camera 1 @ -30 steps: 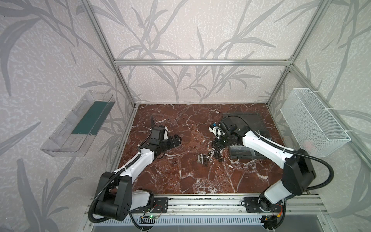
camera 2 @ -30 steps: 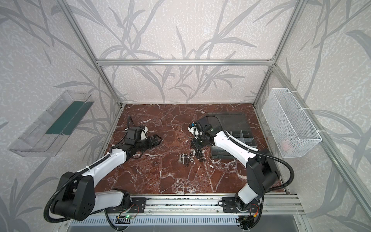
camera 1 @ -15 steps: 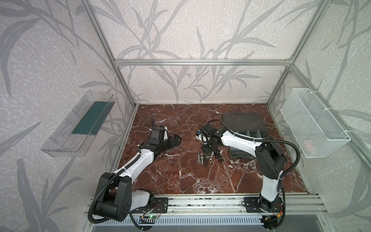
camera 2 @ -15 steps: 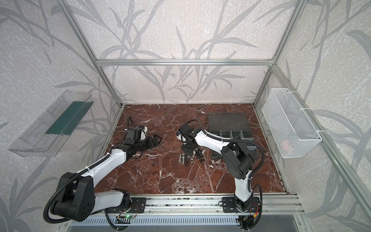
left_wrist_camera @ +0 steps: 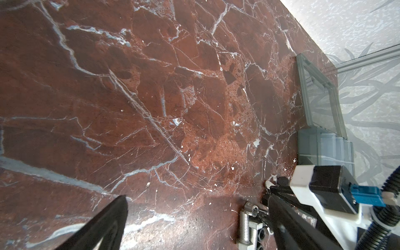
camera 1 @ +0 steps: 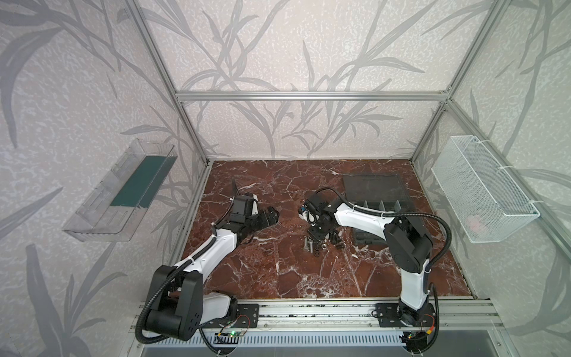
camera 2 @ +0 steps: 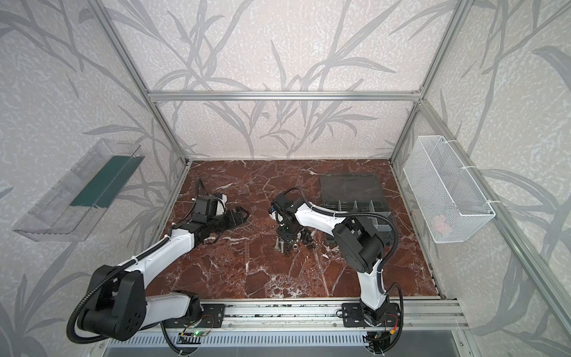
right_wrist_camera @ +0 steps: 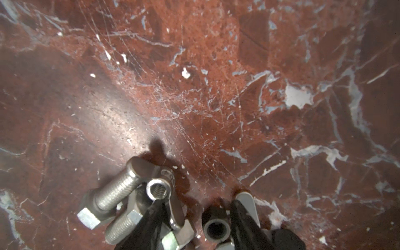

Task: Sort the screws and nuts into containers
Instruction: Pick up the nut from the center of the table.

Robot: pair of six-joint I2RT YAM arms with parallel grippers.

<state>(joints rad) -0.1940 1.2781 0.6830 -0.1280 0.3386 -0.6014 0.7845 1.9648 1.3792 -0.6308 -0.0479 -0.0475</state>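
Two silver hex-head bolts [right_wrist_camera: 112, 194] with threaded shafts lie side by side in a small heap of fasteners on the red-brown marble tabletop [camera 1: 262, 272], at about the table's centre in both top views. A silver hexagonal nut [right_wrist_camera: 158, 190] leans on the bolts, its threaded hole turned to the right wrist camera. The right gripper [right_wrist_camera: 200, 201] is down in this heap. Its black fingers [right_wrist_camera: 240, 216] stand parted around a black hexagonal nut [right_wrist_camera: 216, 227], which sits just beside one finger and clear of the other, so nothing is clamped. More small black pieces [camera 1: 336, 241] lie at 3 o'clock of the heap, too small to tell apart. The dark grey plastic organiser box [camera 1: 361, 239] sits at about 2 o'clock from the table's centre. Its compartments [camera 1: 374, 205] are partly hidden under the right arm, and its flat lid [camera 1: 372, 185] lies open toward 12 o'clock. The left gripper [camera 1: 269, 215] hangs over bare marble at 10 o'clock of the heap, well apart from it, spread wide and holding nothing. A white wire-mesh basket [camera 1: 482, 191] hangs on the wall at 3 o'clock. A clear plastic tray with a green strip [camera 1: 123, 191] is on the wall at 9 o'clock.
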